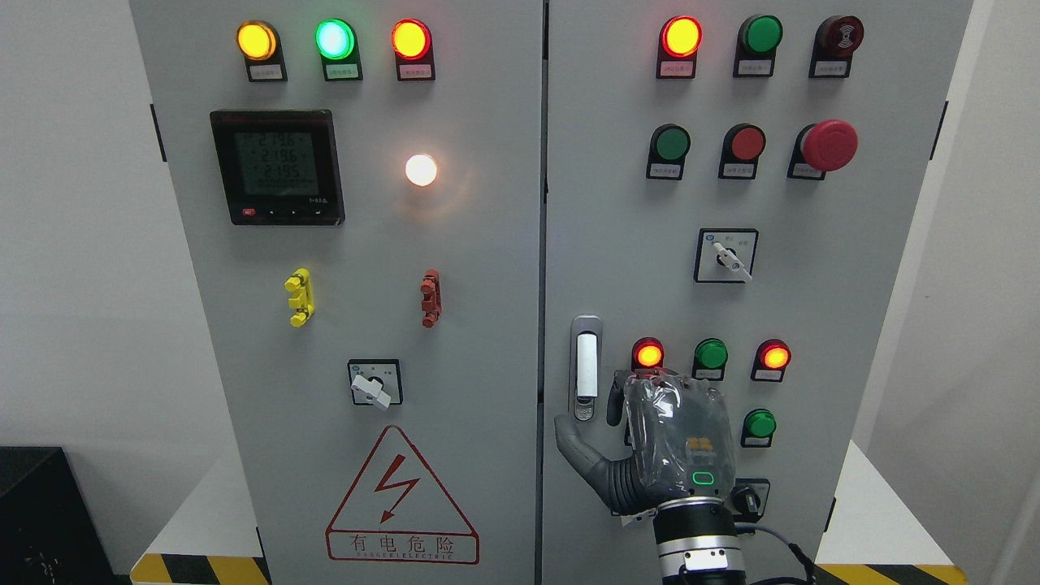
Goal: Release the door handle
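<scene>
The grey door handle (586,366) stands upright in its recess on the right cabinet door (617,203), close to the door's left edge, with a keyhole at its foot. My right hand (626,422) comes up from the bottom edge, wrapped in clear plastic, just right of and below the handle. Its thumb (573,439) is spread out to the left under the handle's foot. Its fingers (614,398) are curled down beside the handle and do not wrap it. The hand holds nothing. The left hand is out of view.
Lit red lamps (647,354) and green buttons (711,354) sit right above the hand, and a rotary switch (725,256) higher up. A red mushroom stop button (829,145) sticks out at the upper right. The left door (366,244) carries a meter, lamps and a warning triangle.
</scene>
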